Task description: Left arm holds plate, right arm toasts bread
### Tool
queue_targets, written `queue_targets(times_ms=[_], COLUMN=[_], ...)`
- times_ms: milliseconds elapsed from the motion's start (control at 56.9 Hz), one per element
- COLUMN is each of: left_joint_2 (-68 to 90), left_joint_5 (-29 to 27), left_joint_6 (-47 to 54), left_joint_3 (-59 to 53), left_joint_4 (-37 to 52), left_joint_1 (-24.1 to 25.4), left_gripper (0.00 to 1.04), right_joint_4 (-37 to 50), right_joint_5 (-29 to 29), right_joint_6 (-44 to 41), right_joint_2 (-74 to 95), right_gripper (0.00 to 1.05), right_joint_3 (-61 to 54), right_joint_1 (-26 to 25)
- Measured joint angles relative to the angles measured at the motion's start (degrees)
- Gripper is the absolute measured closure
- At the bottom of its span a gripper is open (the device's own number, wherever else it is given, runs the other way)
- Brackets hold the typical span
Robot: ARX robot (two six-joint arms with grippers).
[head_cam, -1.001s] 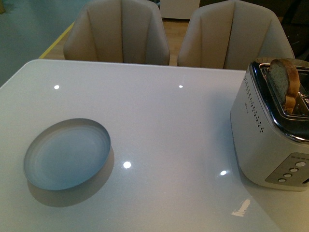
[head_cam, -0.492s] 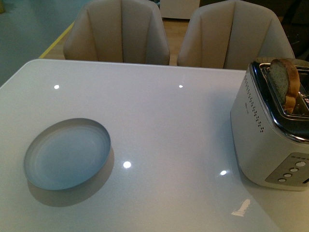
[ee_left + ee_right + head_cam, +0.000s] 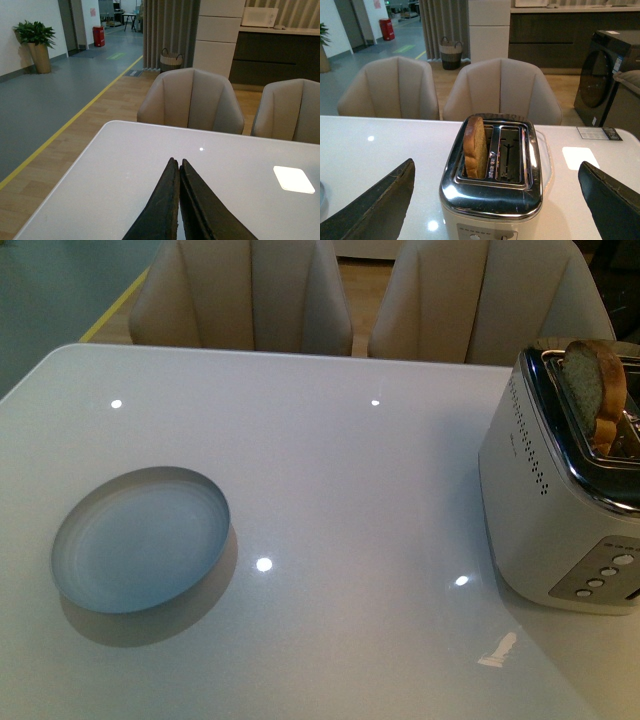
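Step in hand: you are at the pick-up stage, by my reading; the bread stands upright in the left slot of the toaster, most of the slice above the rim, and neither arm holds anything.
Left gripper: its two black fingers are slightly parted, a narrow gap between the tips, empty, pointing out over bare counter; the plate does not show in this wrist view.
Right gripper: its fingers are spread wide, one to each side of the toaster, with nothing between them but the toaster's top.
Plate: it rests flat on the near left of the counter, well apart from the toaster at the right edge.
Next move, left: you would have to part the fingers further and bring them to the plate's rim; the rim is shallow, so the approach likely needs to be low.
Next move, right: you would have to close on the exposed upper part of the slice and lift straight up, clear of the slot.
Surface: white, glossy, with small lamp reflections; a smooth plate may slide on it.
Room: two beige chairs at the far edge; grey floor with a yellow line, a potted plant and a basket beyond.
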Motion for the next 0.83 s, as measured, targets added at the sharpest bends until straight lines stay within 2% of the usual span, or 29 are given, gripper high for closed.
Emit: queue_targets(times_ms=[88, 404, 474, 825], left_joint_2=[0.0, 0.0, 0.0, 0.0], left_joint_5=[0.0, 0.0, 0.0, 0.0], left_joint_6=[0.0, 0.0, 0.0, 0.2], left_joint_3=[0.0, 0.0, 0.0, 0.0], left_joint_4=[0.0, 0.0, 0.0, 0.0], left_joint_1=[0.0, 0.0, 0.0, 0.0], left_gripper=[0.79, 0.24, 0.06, 0.07], right_joint_4=[0.0, 0.0, 0.0, 0.0], right_joint_5=[0.0, 0.0, 0.0, 0.0], right_joint_6=[0.0, 0.0, 0.0, 0.0], right_joint_2=[0.0, 0.0, 0.0, 0.0], right_gripper=[0.09, 0.09, 0.09, 0.09], right_joint_3=[0.0, 0.0, 0.0, 0.0], right_joint_1=[0.0, 0.0, 0.0, 0.0])
